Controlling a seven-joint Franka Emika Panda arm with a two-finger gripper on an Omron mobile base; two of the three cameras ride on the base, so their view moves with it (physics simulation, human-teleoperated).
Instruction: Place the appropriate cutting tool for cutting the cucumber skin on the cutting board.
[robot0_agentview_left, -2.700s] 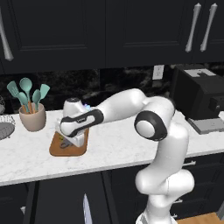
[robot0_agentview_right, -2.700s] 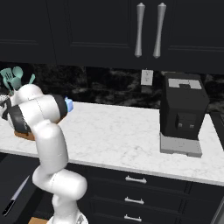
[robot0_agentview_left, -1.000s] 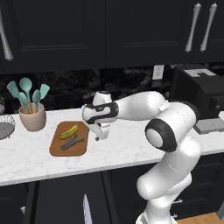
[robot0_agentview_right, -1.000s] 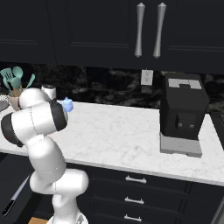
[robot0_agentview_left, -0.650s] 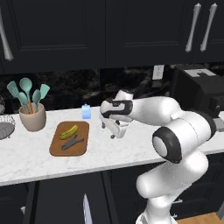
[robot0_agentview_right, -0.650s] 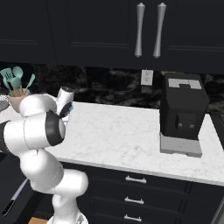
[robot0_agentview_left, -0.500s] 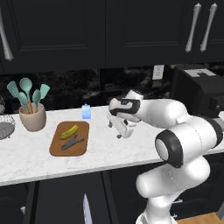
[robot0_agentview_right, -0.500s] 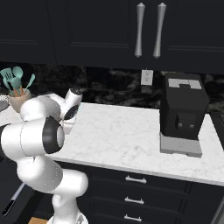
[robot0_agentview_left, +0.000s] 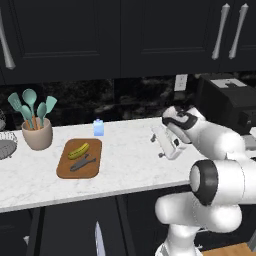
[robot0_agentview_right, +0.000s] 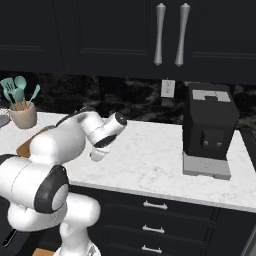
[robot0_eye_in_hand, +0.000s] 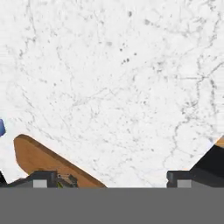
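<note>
The brown cutting board lies on the marble counter left of centre. The yellow-green cucumber rests on its far half, and the dark-grey peeler lies just in front of the cucumber, also on the board. My gripper hovers over bare counter well to the right of the board, open and holding nothing. In the hand view the fingertips stand wide apart over white marble, with a corner of the cutting board at lower left.
A blue bottle stands behind the board, with a utensil crock to its left and a wire basket at the far left. A black coffee machine sits at the right. A silver-bladed knife shows below the counter front.
The arm has swung right from over the board to the middle of the counter. The peeler stays on the board beside the cucumber, let go.
</note>
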